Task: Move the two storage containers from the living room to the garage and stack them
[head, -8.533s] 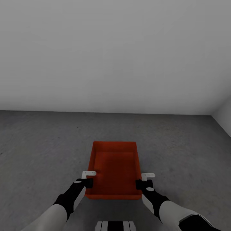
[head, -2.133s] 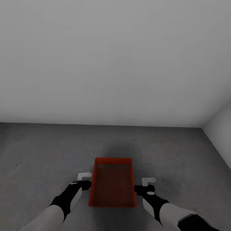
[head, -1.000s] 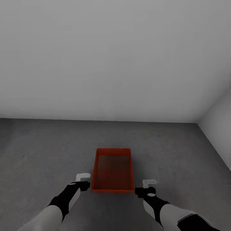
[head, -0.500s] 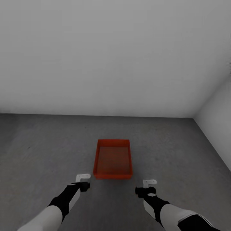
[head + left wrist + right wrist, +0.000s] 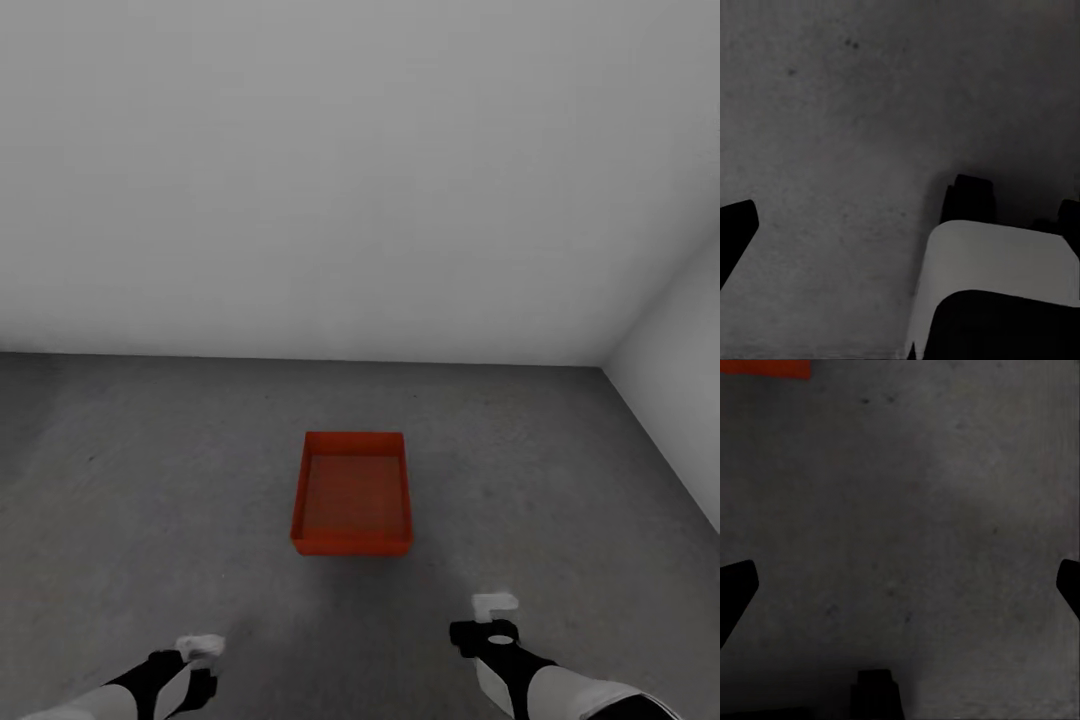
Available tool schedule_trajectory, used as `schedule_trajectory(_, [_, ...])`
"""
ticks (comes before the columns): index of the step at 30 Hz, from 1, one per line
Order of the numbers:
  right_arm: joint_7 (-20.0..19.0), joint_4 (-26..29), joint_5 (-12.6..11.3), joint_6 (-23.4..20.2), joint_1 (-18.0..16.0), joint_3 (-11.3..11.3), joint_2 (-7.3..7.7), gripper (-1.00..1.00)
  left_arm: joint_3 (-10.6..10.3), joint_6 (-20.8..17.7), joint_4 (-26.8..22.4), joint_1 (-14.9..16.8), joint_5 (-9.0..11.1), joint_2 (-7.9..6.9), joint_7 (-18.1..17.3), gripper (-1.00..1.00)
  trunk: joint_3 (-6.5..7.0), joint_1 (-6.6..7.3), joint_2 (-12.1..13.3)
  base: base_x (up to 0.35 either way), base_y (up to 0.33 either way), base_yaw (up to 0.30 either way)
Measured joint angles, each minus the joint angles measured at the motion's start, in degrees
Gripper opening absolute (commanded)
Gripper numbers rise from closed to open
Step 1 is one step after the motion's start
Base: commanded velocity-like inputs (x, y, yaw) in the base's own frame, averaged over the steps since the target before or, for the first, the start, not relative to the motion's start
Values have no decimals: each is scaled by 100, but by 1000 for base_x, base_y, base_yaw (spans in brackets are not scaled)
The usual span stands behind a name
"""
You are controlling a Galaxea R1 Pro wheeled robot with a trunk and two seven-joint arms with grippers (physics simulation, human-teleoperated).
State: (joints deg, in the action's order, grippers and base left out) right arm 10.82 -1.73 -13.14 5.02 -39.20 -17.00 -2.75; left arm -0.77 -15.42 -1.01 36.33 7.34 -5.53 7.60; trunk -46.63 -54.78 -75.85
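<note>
The orange box (image 5: 351,493) sits on the grey floor (image 5: 560,470) straight ahead of me, near the back wall (image 5: 360,180), its long side pointing away. It lies between my hands, nearer my right hand (image 5: 494,620) than my left hand (image 5: 196,662). Both my jaws are wide and hold nothing.

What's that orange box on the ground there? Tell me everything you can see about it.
The storage container is an orange-red, open-topped rectangular box with plain smooth walls, plastic-looking and empty. It sits flat and upright on the dark grey speckled concrete floor, one short end towards the robot, out from a pale wall. Nothing but the floor touches it; both tools hang well short of it.
</note>
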Motion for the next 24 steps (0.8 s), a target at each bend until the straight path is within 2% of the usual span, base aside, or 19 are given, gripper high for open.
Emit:
schedule_trajectory(3, [-9,-2,7,-131,366,-19,115,100,0,-4,64,-7,108,-57,-12,100,0,0,0,0,0,0])
schedule_trajectory(7, [-24,-17,-7,-690,828,-28,268,100,0,9,100,-33,203,-83,-29,100,0,0,0,0,0,0])
schedule_trajectory(9, [-26,-18,1,-826,1034,-30,305,100,1,28,105,-87,217,-86,-35,100,0,0,0,0,0,0])
schedule_trajectory(10, [-28,-14,20,-876,1384,-59,331,100,1,231,110,-300,269,-82,-36,100,1,0,0,0,0,0])
schedule_trajectory(11, [-28,-17,11,-867,1652,-37,337,100,1,312,108,-374,289,-79,-36,100,-1,0,0,0,0,0])
schedule_trajectory(15, [-13,-10,5,-487,2347,-51,341,100,5,1384,111,-1119,505,-20,-32,100,-1,0,0,0,0,0])
schedule_trajectory(16, [-7,-8,3,-409,2438,-52,324,100,3,1545,111,-1269,525,-7,-31,100,-1,0,0,0,0,0])
schedule_trajectory(20, [-5,-4,0,-272,2567,-46,268,100,-5,1761,101,-1503,538,36,-28,100,1,0,0,0,0,0])
schedule_trajectory(22, [-113,-3,9,-249,2596,-50,253,100,-11,1827,86,-1540,513,40,-29,100,9,0,0,0,0,0])
schedule_trajectory(23, [-418,-1,24,-159,2620,-50,248,100,-14,1859,87,-1564,522,52,-29,100,17,0,0,0,0,0])
schedule_trajectory(24, [-450,-1,20,-58,2622,-48,252,100,-15,1865,85,-1565,515,49,-29,100,26,0,0,0,0,0])
